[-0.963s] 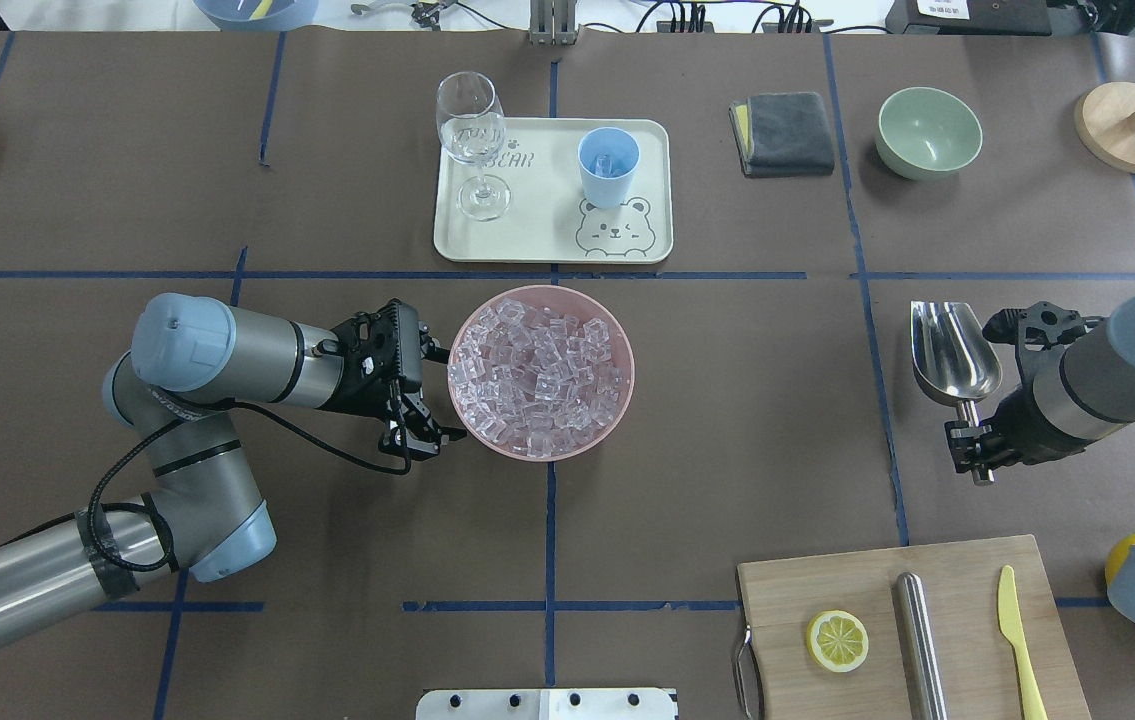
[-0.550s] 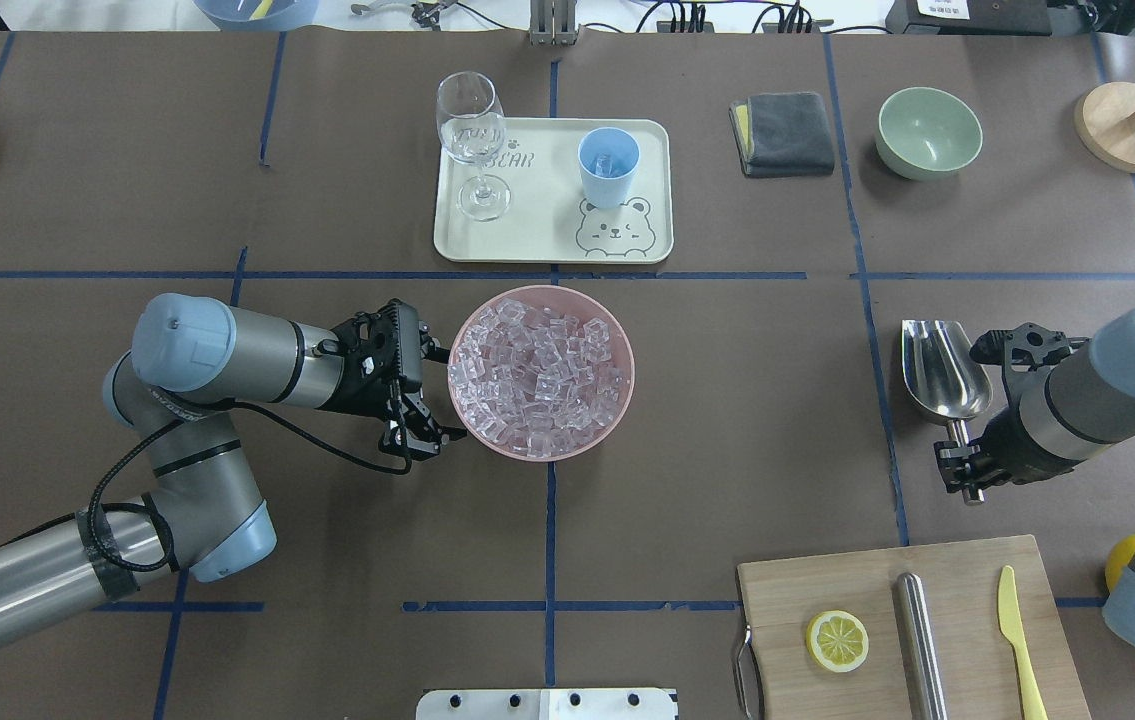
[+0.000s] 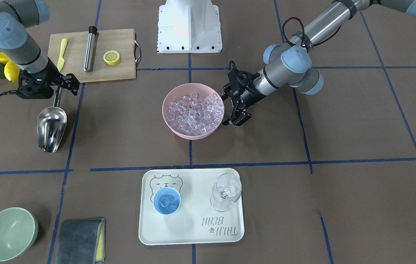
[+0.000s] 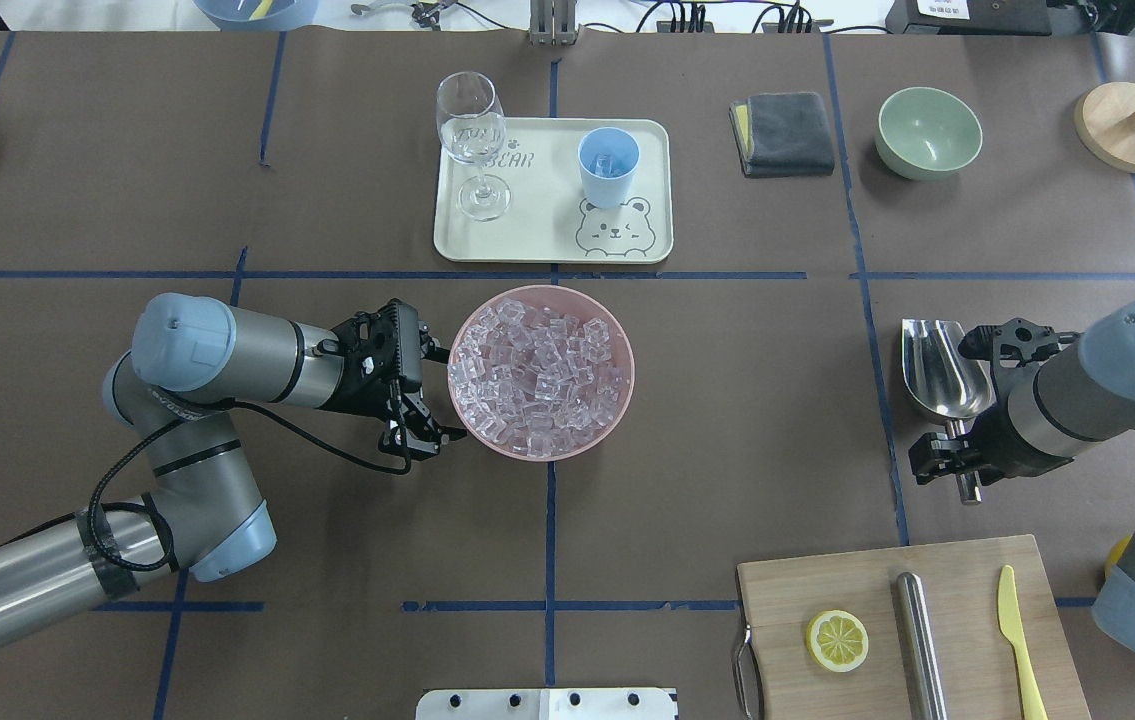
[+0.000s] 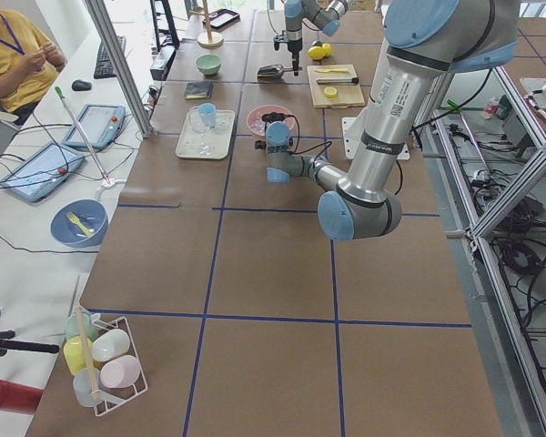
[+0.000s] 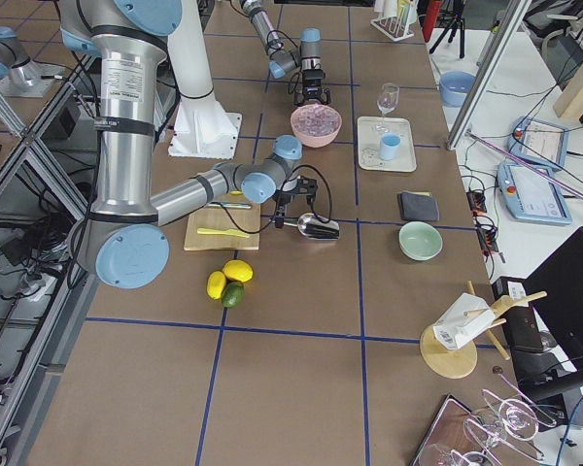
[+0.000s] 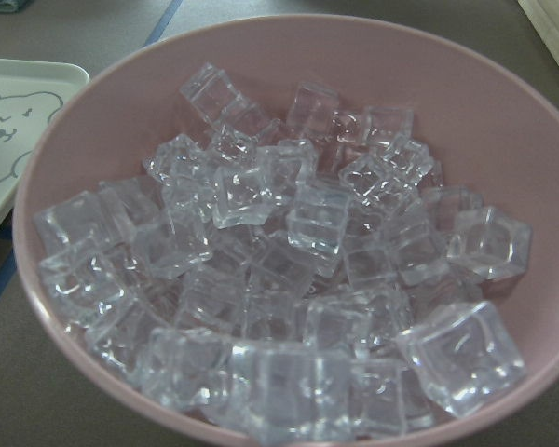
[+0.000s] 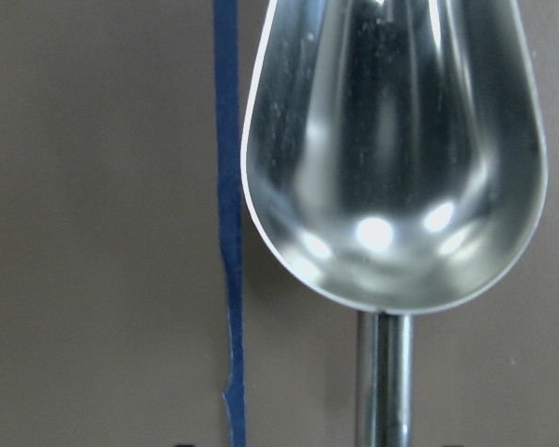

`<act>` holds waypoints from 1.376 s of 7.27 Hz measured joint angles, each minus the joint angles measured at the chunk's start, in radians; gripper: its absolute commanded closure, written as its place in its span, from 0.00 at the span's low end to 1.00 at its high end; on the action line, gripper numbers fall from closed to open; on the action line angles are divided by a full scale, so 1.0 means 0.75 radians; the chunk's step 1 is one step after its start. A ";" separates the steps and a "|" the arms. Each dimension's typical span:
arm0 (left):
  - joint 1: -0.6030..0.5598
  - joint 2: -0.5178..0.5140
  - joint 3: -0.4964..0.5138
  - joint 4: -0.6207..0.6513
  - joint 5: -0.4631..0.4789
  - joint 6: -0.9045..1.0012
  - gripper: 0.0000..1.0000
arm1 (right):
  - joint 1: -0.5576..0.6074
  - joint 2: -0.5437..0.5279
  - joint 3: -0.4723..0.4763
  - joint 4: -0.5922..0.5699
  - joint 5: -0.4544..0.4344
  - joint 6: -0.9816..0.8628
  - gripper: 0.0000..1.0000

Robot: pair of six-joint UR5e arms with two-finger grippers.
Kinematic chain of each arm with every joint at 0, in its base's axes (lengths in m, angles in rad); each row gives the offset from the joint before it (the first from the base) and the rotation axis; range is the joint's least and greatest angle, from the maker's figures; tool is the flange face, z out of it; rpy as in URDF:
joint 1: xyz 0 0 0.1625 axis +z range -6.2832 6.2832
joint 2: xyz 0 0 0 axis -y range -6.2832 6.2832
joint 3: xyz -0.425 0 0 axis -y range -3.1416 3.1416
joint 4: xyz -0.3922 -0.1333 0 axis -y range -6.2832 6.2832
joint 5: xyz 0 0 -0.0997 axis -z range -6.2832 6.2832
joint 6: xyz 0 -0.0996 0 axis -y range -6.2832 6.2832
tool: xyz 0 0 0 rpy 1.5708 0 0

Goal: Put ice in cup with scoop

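Scoop (image 4: 942, 365) lies on the table (image 4: 727, 400), our right pincer (image 4: 962, 468) spread astride its handle (wrist bent low, pointing down); our left pincer (image 4: 430, 397), forearm level, hangs spread beside the pink bowl (image 4: 627, 375) of ice (image 4: 537, 370).

The brown table cover (image 4: 727, 400) is being crossed by blue tape lines (image 4: 677, 274). Clear, glassy ice (image 4: 539, 375) is being shown against a pink bowl (image 4: 627, 350). At twelve o'clock from it, a cream tray (image 4: 547, 200) is being displayed with a grey bear outline and lettering, the light-blue cup (image 4: 608, 190) on it. At three o'clock the scoop (image 4: 942, 365) is being caught gleaming silver. Towards two o'clock a dark grey cloth (image 4: 782, 135), yellow-edged, and a pale-green bowl (image 4: 929, 132) are being picked out. At four o'clock a wooden board (image 4: 797, 600) is being seen carrying a yellow lemon slice (image 4: 837, 640) and a pale yellow knife (image 4: 1015, 630).
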 measured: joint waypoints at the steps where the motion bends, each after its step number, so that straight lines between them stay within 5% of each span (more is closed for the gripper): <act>1: -0.001 0.001 -0.001 0.000 -0.001 0.000 0.00 | 0.061 0.020 0.001 -0.003 -0.007 -0.033 0.00; 6: -0.003 0.001 -0.001 -0.001 -0.001 -0.002 0.00 | 0.634 0.018 -0.022 -0.264 0.091 -0.943 0.00; 8: -0.008 0.005 -0.001 0.000 0.000 -0.002 0.00 | 0.888 -0.054 -0.031 -0.390 0.133 -1.363 0.00; 10: -0.044 0.012 -0.005 0.003 0.019 -0.016 0.00 | 1.014 -0.179 -0.031 -0.414 0.229 -1.532 0.00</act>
